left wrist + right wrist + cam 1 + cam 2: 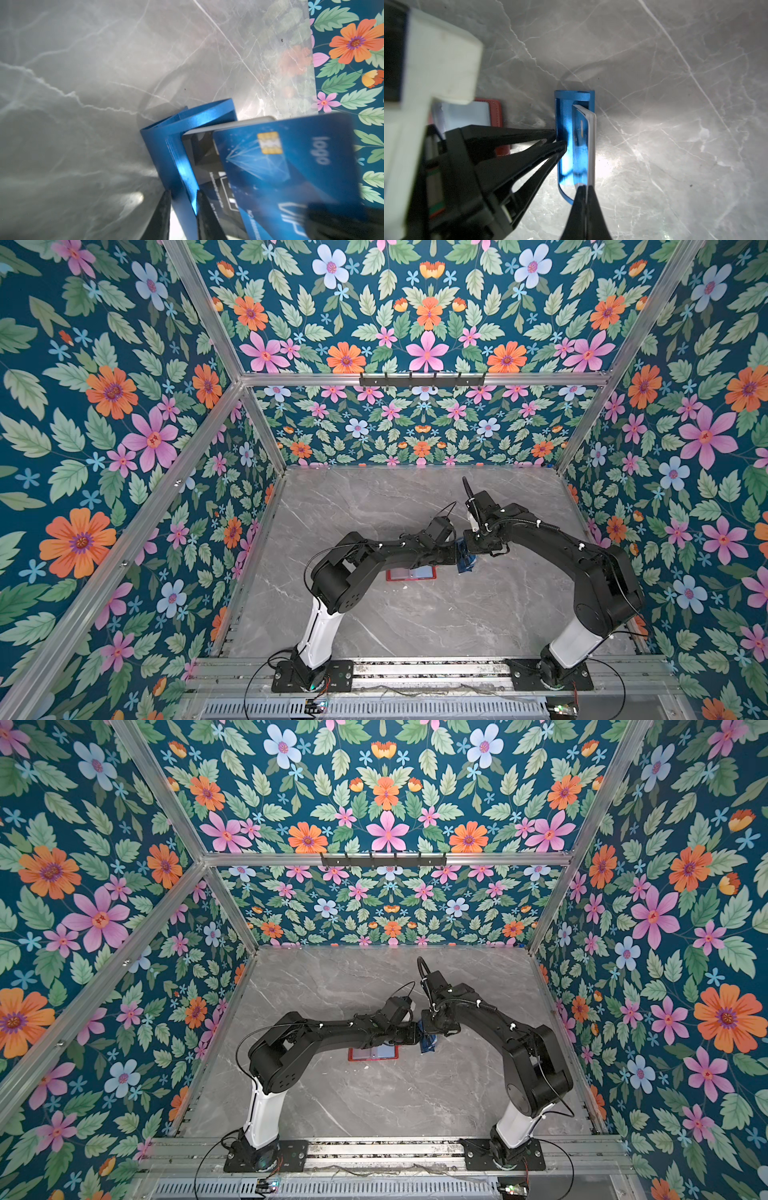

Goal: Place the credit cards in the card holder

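Note:
A small blue tray point(164, 143) rests on the table, its wall pinched by my left gripper point(182, 192). In it stands a stack of credit cards point(590, 135), seen on edge. My right gripper point(584, 187) is shut on the end of a blue credit card point(280, 166) with a gold chip, which is tilted away from a dark card point(205, 162) behind it. The card holder point(411, 572), a red wallet, lies open on the table just left of the tray point(465, 562), showing its pale sleeves point(467, 116). In both top views the two arms meet over the tray point(428, 1042).
Grey marble tabletop point(415, 622) inside floral walls point(104, 448). Both arm bases point(311, 676) are bolted to the front rail. The left arm's forearm point(399, 551) hangs over the wallet's far edge. A black hook rack point(422, 379) sits on the back frame.

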Controlling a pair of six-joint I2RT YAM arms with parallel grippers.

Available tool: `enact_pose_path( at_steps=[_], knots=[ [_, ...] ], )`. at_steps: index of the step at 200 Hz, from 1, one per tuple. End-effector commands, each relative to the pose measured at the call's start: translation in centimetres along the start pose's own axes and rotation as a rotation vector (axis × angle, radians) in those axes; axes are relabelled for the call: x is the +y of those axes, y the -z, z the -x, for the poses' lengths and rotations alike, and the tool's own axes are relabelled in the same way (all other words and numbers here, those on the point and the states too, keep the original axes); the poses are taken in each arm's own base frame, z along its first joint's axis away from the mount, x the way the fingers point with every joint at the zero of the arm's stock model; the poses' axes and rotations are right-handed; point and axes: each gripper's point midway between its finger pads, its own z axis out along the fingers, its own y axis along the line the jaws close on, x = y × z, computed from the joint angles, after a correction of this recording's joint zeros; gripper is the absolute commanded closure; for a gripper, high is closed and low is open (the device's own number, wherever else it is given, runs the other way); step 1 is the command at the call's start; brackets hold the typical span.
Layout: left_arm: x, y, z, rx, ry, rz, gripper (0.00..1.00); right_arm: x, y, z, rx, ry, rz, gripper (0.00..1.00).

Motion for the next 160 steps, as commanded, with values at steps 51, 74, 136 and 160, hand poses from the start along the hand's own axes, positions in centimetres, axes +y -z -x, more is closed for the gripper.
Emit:
enact_pose_path(
  at_steps=[51,74,136,160],
  knots=[
    [-1.1,1.3,0.4,0.002,-0.042,-0.019,0.69,1.0,2.5,-0.1,-0.072,-0.028,0.086,1.00],
    [-2.1,2.7,1.2,-0.032,-0.072,-0.035,0.64,1.7,3.2,0.0,-0.095,-0.036,0.136,1.00],
    [-0.5,8.3,2.3,-0.177,-0.099,0.055,0.62,4.6,4.8,0.2,-0.139,-0.036,0.321,1.00],
    [1.7,10.3,1.8,-0.198,-0.080,0.104,0.62,6.0,4.7,0.1,-0.129,-0.033,0.395,1.00]
  ],
)
